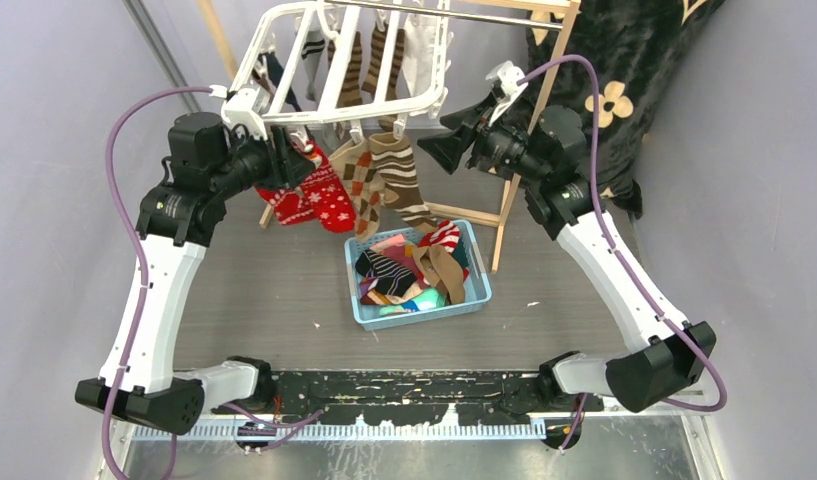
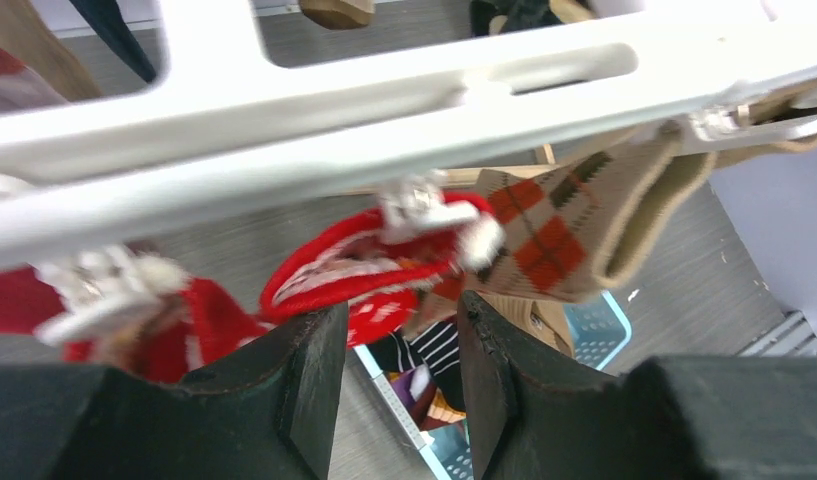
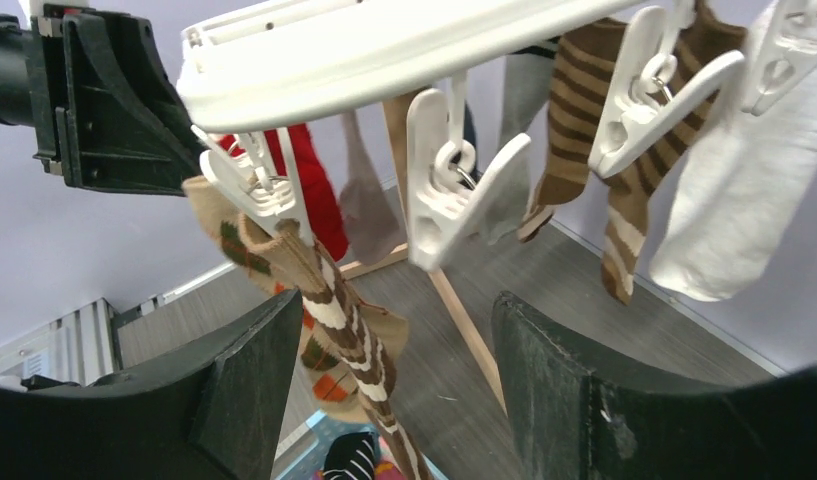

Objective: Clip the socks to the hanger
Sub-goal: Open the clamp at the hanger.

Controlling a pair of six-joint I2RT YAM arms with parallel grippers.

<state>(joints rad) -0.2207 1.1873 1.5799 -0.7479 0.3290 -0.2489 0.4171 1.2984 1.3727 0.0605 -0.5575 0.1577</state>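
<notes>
The white hanger (image 1: 336, 62) hangs at the back centre with several socks pegged on. On its near edge hang a red-white sock (image 1: 322, 198), a brown argyle sock (image 1: 356, 178) and a brown striped sock (image 1: 402, 180). My left gripper (image 1: 300, 160) is open and empty just below the hanger's left corner. In the left wrist view my left gripper (image 2: 402, 318) faces the pegged red sock (image 2: 364, 268), with the argyle sock (image 2: 549, 230) to its right. My right gripper (image 1: 436, 148) is open and empty under the right corner. In the right wrist view my right gripper (image 3: 396, 312) sits below an empty peg (image 3: 449, 190).
A light blue basket (image 1: 478, 290) with several loose socks stands on the table under the hanger. A light wooden pole frame (image 1: 504, 215) carries the hanger. A black furry cloth with cream flowers (image 1: 624, 90) hangs at the back right. More socks (image 3: 719, 200) hang farther back.
</notes>
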